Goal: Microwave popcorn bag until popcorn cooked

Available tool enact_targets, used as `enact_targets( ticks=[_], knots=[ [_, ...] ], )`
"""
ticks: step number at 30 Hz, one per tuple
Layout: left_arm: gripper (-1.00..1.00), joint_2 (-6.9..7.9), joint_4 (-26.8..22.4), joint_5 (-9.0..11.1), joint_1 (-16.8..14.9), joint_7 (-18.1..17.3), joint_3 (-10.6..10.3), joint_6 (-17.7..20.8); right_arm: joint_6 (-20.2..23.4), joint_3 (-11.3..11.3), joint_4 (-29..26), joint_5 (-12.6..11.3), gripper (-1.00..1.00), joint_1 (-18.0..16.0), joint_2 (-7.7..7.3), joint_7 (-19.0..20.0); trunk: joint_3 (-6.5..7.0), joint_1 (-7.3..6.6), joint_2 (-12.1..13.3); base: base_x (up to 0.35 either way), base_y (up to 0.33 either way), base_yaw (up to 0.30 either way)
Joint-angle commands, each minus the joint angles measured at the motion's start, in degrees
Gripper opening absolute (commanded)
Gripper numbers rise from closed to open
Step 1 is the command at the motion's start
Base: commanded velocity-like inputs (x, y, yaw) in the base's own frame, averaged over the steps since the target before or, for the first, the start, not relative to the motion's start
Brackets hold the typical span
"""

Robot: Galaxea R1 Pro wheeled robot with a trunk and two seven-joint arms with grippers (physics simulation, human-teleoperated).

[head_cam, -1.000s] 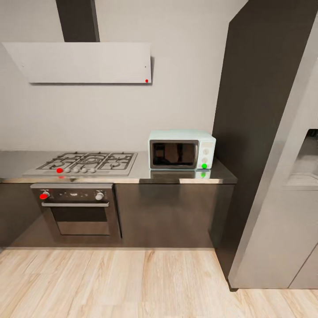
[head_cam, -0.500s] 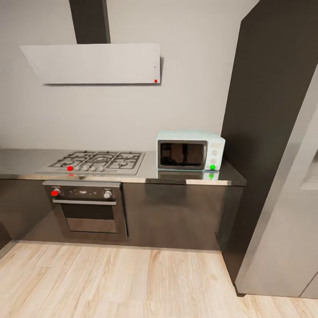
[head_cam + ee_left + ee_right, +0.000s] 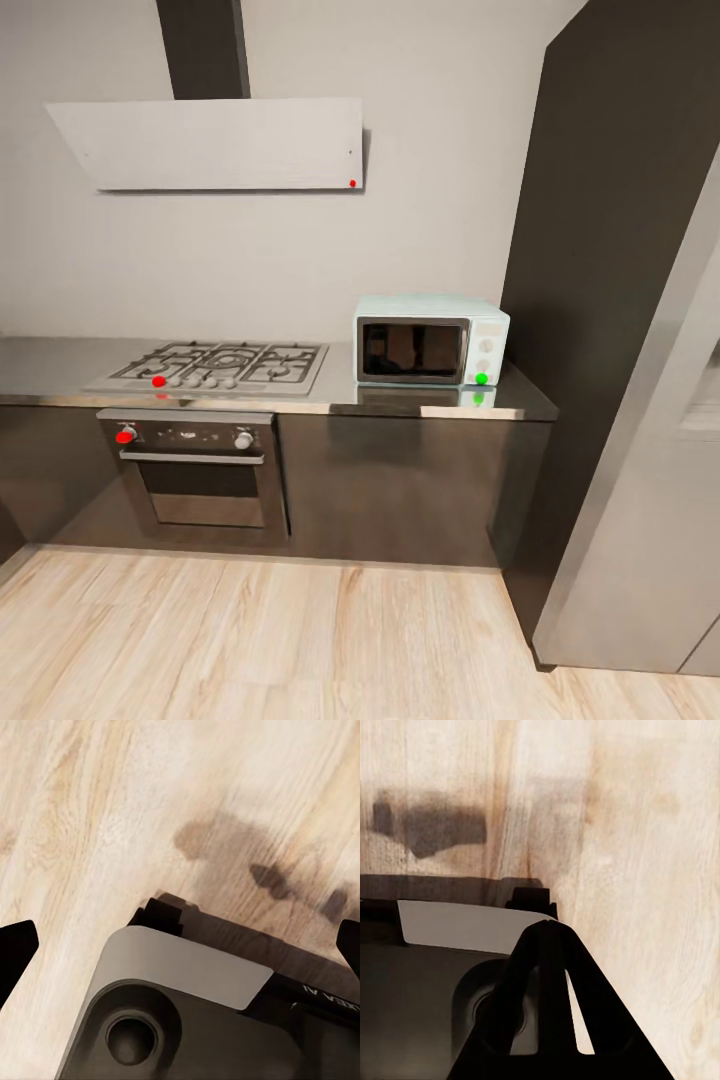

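Microwave sits shut on countertop w/ no popcorn bag on this stretch; left gripper wide open, right gripper narrow/closed, both over floor; bag likely light, crushable: pinch rolled rim gently.

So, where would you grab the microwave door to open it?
Probably the door's right edge, beside the knob panel, coming from the front. The microwave faces the room with its door shut. No handle is visible, so the hinge side is a guess.
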Motion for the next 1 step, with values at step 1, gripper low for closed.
enact_targets(
  ticks=[1],
  knots=[
    [1.00, -0.02, 0.0, 0.5, 0.0, 0.2, -0.5, -0.1, -0.3, -0.5, 0.2, 0.4, -1.00, -0.1, -0.05, 0.1, -0.06, 0.00, 0.0, 0.000, 0.000, 0.000]
  ],
)
